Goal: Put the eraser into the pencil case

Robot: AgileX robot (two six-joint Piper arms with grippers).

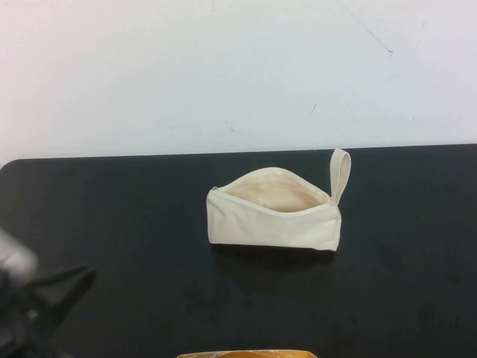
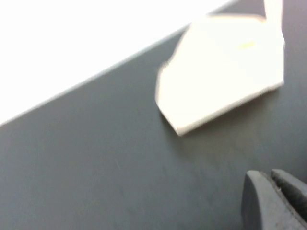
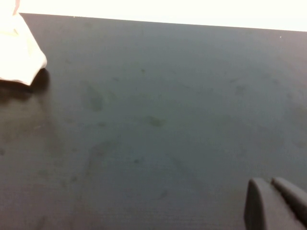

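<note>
The pencil case (image 1: 274, 209) is a cream-white pouch standing in the middle of the black table (image 1: 119, 216). Its zip is open, the beige lining shows, and its loop strap (image 1: 339, 173) points away at the right end. It also shows in the left wrist view (image 2: 220, 76), and one corner shows in the right wrist view (image 3: 17, 52). The eraser is not plainly in view; a small yellow spot (image 2: 246, 45) shows on the pouch. My left gripper (image 1: 83, 277) is at the front left, well left of the pouch, fingers together (image 2: 266, 177). My right gripper (image 3: 269, 184) is shut over bare table, to the right of the pouch.
A yellow-orange object (image 1: 246, 353) pokes in at the table's front edge. A white surface (image 1: 238, 67) lies behind the table's far edge. Bare table surrounds the pouch on all sides.
</note>
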